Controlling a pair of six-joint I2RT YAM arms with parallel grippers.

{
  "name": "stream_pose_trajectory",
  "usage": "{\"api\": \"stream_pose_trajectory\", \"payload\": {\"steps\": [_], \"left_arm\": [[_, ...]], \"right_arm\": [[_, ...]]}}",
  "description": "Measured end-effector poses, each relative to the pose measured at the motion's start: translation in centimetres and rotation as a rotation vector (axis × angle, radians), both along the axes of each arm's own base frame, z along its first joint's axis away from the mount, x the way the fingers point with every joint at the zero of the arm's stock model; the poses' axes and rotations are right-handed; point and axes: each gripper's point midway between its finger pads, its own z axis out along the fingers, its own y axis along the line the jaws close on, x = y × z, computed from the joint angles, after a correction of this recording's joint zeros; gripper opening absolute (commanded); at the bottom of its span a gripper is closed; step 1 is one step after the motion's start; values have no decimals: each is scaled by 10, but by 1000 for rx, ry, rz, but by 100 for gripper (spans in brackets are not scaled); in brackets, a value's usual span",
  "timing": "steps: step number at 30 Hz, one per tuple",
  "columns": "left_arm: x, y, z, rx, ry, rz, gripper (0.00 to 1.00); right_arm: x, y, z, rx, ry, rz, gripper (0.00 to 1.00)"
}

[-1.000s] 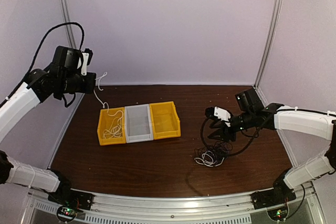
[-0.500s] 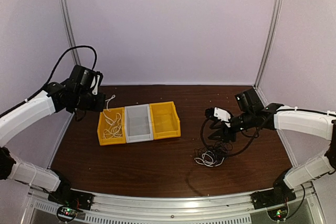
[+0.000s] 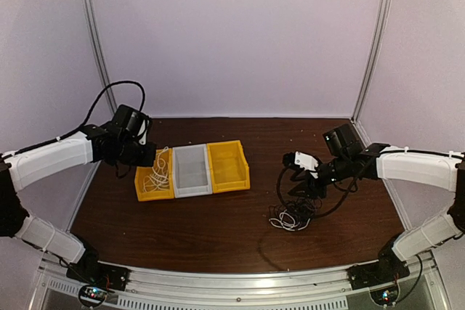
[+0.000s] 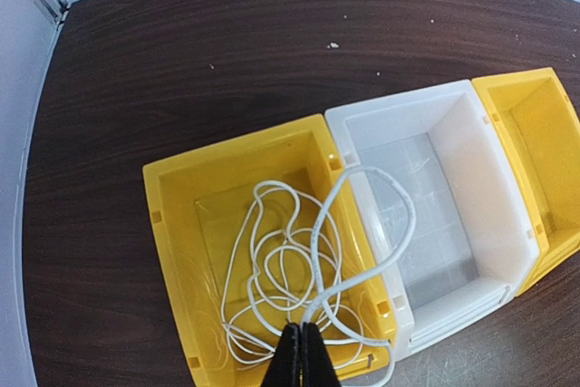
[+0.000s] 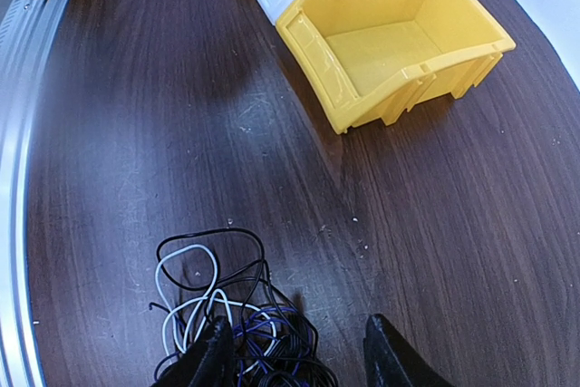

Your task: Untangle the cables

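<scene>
My left gripper (image 4: 302, 337) is shut on a white cable (image 4: 288, 265) that lies coiled in the left yellow bin (image 4: 168, 251), with one loop sticking up in the air from the gripper. In the top view the left gripper (image 3: 150, 156) hangs at that bin's left rear corner (image 3: 142, 186). My right gripper (image 5: 294, 351) is open just above a tangle of black, white and dark blue cables (image 5: 240, 328) on the table. The tangle also shows in the top view (image 3: 290, 214), below the right gripper (image 3: 299, 183).
Three bins stand in a row at centre left: yellow, white (image 3: 191, 168), yellow (image 3: 229, 165). The right yellow bin (image 5: 399, 43) holds nothing. The metal rail (image 3: 232, 281) runs along the table's near edge.
My left arm has come down and to the right, lowering the white cable into the left yellow bin. The right arm has barely moved.
</scene>
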Motion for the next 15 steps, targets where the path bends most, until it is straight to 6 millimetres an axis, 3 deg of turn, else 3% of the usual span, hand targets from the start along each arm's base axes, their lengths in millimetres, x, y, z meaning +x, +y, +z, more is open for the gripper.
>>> {"api": "stream_pose_trajectory", "payload": {"steps": [12,15], "left_arm": [[-1,6,-39,17,100,91,0],[0,11,-61,61,157,129,0]], "right_arm": [[-1,0,-1,-3,1,2,50],[-1,0,-1,-4,1,2,50]]}}
